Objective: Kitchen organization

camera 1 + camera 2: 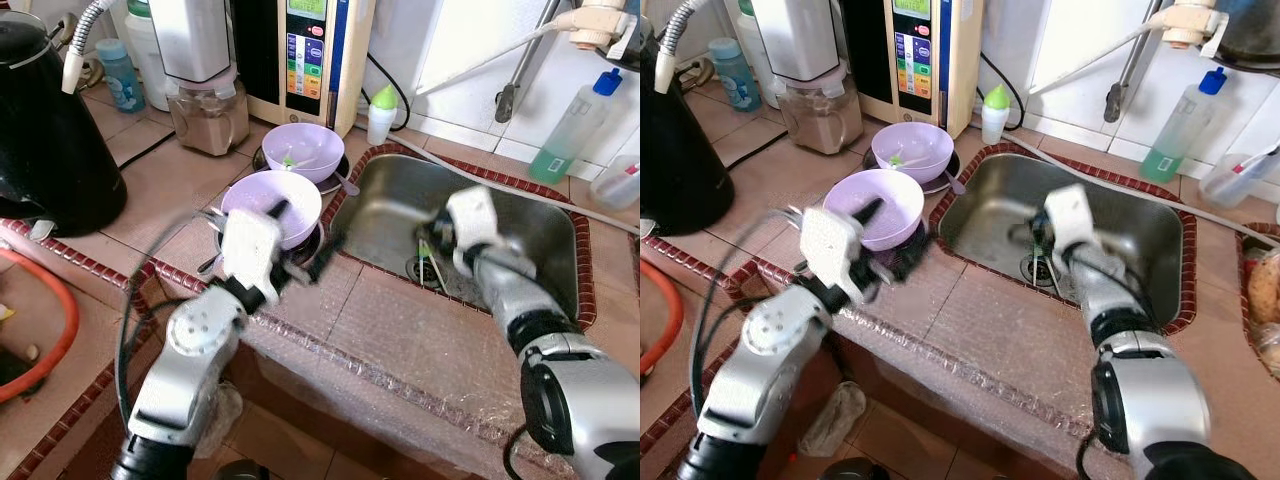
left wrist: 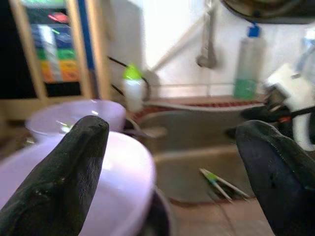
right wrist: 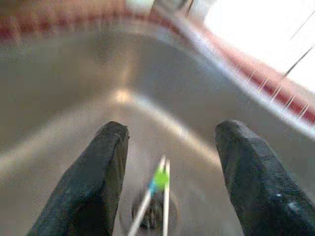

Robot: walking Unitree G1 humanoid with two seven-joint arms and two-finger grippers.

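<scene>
Tiled kitchen counter [image 1: 150, 185] runs along the wall, with a steel sink [image 1: 390, 215] sunk into it and a black kettle [image 1: 45, 140] at the far left. From the head views, two lilac bowls sit on the counter just left of the sink: the near bowl [image 1: 272, 205] on a dark plate, the far bowl [image 1: 303, 150] behind it. Chopsticks [image 1: 428, 262] with green tips lie in the sink at the drain. A small white bottle [image 1: 381, 113] with a green cap stands by the sink's back corner, and a bottle of green soap [image 1: 568, 130] leans against the wall on the right. The left gripper [image 1: 300, 255] hovers blurred at the near bowl's front edge, fingers spread. The right gripper [image 1: 1032, 235] reaches down into the sink above the drain. In the left wrist view, the two fingers [image 2: 64, 172] stand wide apart, the near bowl just beyond one of them and the chopsticks visible further on. In the right wrist view, the fingers [image 3: 93, 182] are spread wide with the chopsticks [image 3: 155, 194] lying between them over the drain, not gripped.
</scene>
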